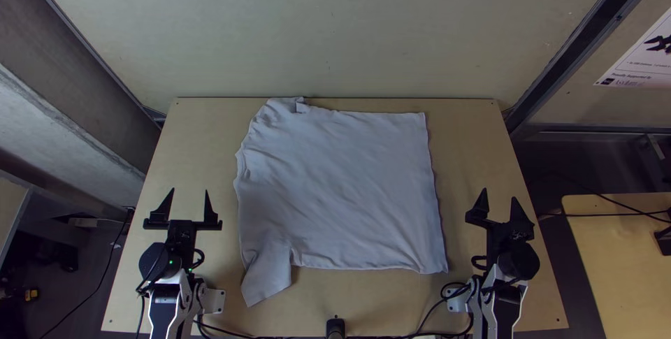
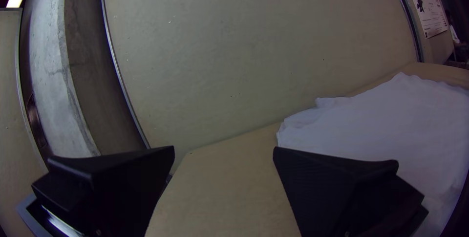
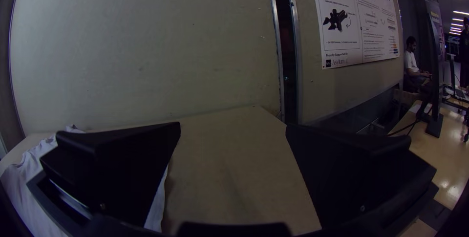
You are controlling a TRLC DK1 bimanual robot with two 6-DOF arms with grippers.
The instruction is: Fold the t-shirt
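Note:
A pale t-shirt [image 1: 342,185] lies spread on the middle of the table, its hem toward the right and one sleeve sticking out toward the near edge at lower left. Its far left corner looks bunched. My left gripper [image 1: 190,207] stands open to the left of the shirt, apart from it. To the right of the shirt my right gripper [image 1: 500,207] is also open. In the left wrist view, the left gripper [image 2: 223,151] has nothing between its fingers, with the shirt [image 2: 386,119] beyond one finger. The right wrist view has the right gripper [image 3: 233,127] empty beside the shirt [image 3: 29,178].
Bare wooden table [image 1: 363,304] surrounds the shirt. A tall panel [image 1: 328,31] rises behind the far edge. Black cables [image 1: 279,337] run along the near edge between the arm bases, by a small black device [image 1: 335,327]. Another table [image 1: 615,241] stands at the right.

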